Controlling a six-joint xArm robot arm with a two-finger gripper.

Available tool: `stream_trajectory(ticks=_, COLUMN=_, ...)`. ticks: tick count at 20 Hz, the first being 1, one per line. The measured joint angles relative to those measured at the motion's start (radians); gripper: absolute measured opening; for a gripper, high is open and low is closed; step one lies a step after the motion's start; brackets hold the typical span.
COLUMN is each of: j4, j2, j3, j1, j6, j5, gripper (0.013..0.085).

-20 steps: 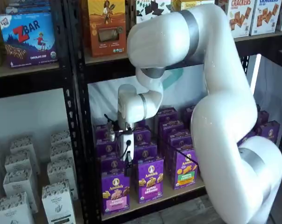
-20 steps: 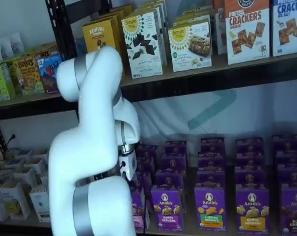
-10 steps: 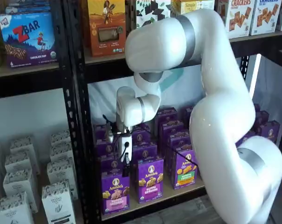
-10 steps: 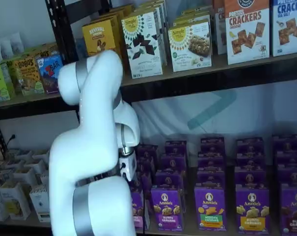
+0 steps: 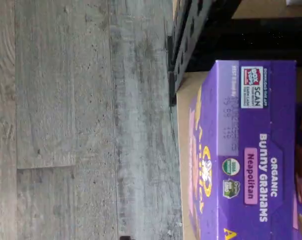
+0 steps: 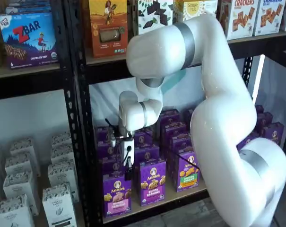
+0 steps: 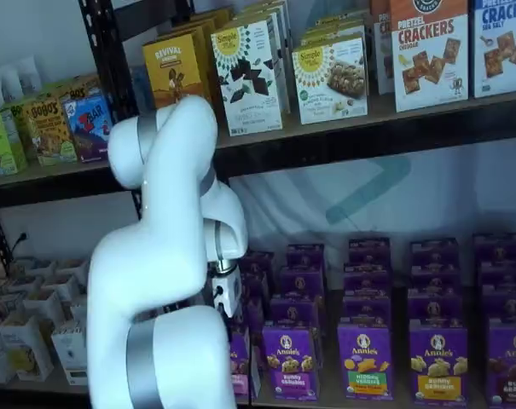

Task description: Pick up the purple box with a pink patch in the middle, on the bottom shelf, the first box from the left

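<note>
Hanging just above purple box (image 6: 117, 193): end effector (image 6: 128, 171).

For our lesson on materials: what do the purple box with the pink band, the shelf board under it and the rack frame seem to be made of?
The purple box: probably printed card, slightly glossy, with sharp folded edges and print on its top.
The shelf board: likely wood or fibreboard, matt tan with a plain cut edge.
The rack frame: seemingly black painted metal, thin and punched with slots.
</note>
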Motion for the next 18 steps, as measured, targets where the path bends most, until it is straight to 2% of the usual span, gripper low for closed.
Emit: stream_trajectory(ticks=18, j4=-0.071, j2=0.13, j3=-0.138, j1=0.0, j6=0.063, j5=0.018, gripper=0.085)
